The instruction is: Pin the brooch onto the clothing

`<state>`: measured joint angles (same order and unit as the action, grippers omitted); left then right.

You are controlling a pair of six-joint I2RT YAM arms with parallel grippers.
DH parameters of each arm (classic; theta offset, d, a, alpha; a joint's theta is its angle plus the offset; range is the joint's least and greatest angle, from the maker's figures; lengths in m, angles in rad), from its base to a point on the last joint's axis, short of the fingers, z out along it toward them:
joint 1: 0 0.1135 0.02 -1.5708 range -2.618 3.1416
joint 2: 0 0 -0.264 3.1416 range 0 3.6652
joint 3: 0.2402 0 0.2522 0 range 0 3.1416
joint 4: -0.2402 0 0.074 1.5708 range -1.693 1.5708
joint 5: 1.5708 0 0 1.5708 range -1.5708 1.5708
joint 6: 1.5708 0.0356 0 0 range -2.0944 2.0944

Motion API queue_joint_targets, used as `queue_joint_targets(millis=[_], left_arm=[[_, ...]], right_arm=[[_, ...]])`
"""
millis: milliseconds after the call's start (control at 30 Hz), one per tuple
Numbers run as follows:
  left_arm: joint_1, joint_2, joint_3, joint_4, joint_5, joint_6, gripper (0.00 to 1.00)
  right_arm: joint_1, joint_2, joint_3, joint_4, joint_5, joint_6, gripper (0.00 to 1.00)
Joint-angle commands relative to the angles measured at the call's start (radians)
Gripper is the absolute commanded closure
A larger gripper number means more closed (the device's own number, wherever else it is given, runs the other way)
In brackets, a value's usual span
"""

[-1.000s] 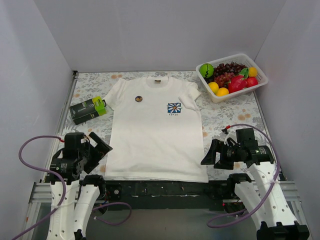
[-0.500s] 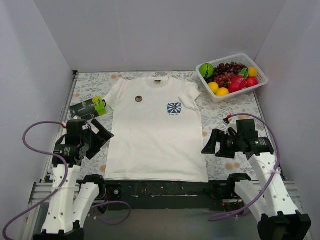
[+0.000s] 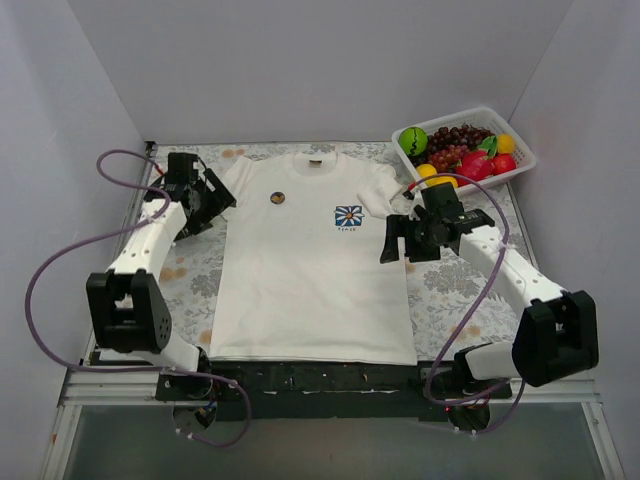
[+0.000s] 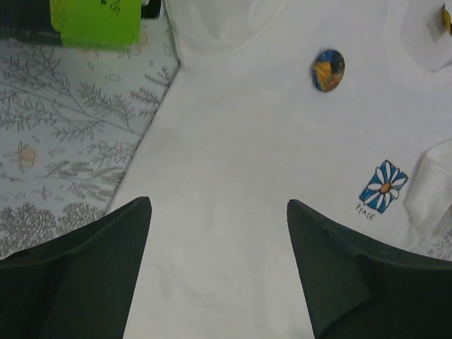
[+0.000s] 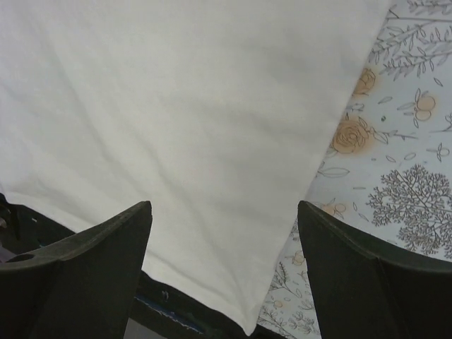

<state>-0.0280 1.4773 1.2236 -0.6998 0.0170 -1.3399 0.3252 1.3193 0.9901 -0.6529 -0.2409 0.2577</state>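
The white T-shirt lies flat on the table with its neck at the far side. The brooch, a small dark round disc, sits on its chest, left of the blue square flower print. My left gripper is open and empty above the shirt's left sleeve. In the left wrist view it hovers over white cloth, with the brooch ahead and to the right. My right gripper is open and empty at the shirt's right edge. Its wrist view shows the hem.
A white basket of toy fruit stands at the back right. A green and black box lies left of the shirt, by the left arm. The flower-patterned tablecloth shows on both sides. The table's dark front edge runs below the hem.
Both arms have swung from the near edge far forward. The left gripper now hangs by the left sleeve, the right by the right side. Shirt and brooch have not moved.
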Motion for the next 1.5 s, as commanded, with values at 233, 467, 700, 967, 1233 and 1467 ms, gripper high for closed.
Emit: queue_joint_targets(millis=[233,467,700,967,1233,1467], left_arm=[[0.003,0.492,0.390,-0.047,-0.170,0.081,0.69],[0.003,0.563,0.453,-0.130,-0.258,0.099,0.76],[0.016,0.635,0.528,-0.194,-0.396,0.123,0.76],[0.091,0.683,0.585,-0.182,-0.440,0.134,0.75],[0.134,0.690,0.614,-0.106,-0.364,0.174,0.69],[0.123,0.615,0.623,0.002,-0.175,0.182,0.50]], right_arm=[[0.037,0.170,0.188,0.145,0.049,-0.009,0.07],[0.035,0.221,0.222,0.164,0.038,0.002,0.07],[0.035,0.262,0.229,0.190,0.025,0.011,0.07],[0.035,0.305,0.242,0.205,0.025,0.008,0.07],[0.035,0.340,0.271,0.205,0.037,0.003,0.07],[0.038,0.373,0.323,0.191,0.040,-0.012,0.07]])
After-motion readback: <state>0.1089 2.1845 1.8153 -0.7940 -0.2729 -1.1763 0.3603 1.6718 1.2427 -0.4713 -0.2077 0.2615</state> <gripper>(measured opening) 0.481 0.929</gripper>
